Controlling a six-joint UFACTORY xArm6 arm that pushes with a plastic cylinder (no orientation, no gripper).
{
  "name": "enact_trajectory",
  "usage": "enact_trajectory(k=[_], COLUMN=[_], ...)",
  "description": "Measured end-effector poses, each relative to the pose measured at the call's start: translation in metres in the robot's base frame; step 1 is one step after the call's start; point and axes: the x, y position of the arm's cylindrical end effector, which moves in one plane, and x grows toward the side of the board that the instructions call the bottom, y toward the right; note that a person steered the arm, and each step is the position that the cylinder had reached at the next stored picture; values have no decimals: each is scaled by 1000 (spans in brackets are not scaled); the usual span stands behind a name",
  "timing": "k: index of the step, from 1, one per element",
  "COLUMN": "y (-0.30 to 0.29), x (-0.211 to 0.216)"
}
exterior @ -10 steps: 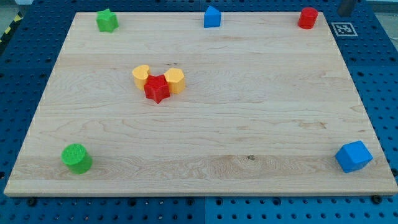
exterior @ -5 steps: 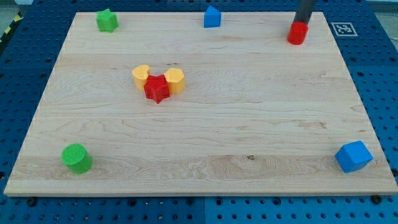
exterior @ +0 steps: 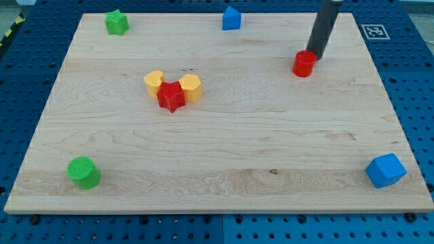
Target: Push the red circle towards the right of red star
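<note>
At the view's far left nothing is being threatened: a green star (exterior: pixel 116 22) is sitting near the top corner of the surface (exterior: pixel 224 149) and a green cylinder (exterior: pixel 84 172) near the bottom corner, both well apart from the work. The risk is gathering left of centre, where the red star (exterior: pixel 171 97) is being flanked by a yellow heart-like block (exterior: pixel 154 83) on its upper left and a yellow hexagonal block (exterior: pixel 191 87) touching its upper right; if the red circle (exterior: pixel 304 64) is being driven in too high, the hexagonal block is likely being struck first and the star nudged out of place. A blue house-shaped block (exterior: pixel 231 18) is lying near the top edge, clear of the likely path. Right of centre, the red circle is being met from its upper right by my tip (exterior: pixel 314 57); the end effector is a plain rod with nothing to open or close, and nothing is being held by it. Because contact is being made off-centre on a round block, it could be slipping sideways and rolling off line, judging by the angle. At bottom right a blue cube (exterior: pixel 386 170) is resting near the corner. The surface is pale wood, being carried on a blue perforated base (exterior: pixel 413 102), with a printed marker (exterior: pixel 373 31) at upper right.
</note>
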Motion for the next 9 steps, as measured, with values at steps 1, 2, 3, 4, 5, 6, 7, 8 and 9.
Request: enact_trajectory(k=[1,2,3,4,5,6,7,8,9], y=[-18,-16,4,-18,-73,-124,-137,-103,-100], x=[21,39,47,49,51,63,78,95,116])
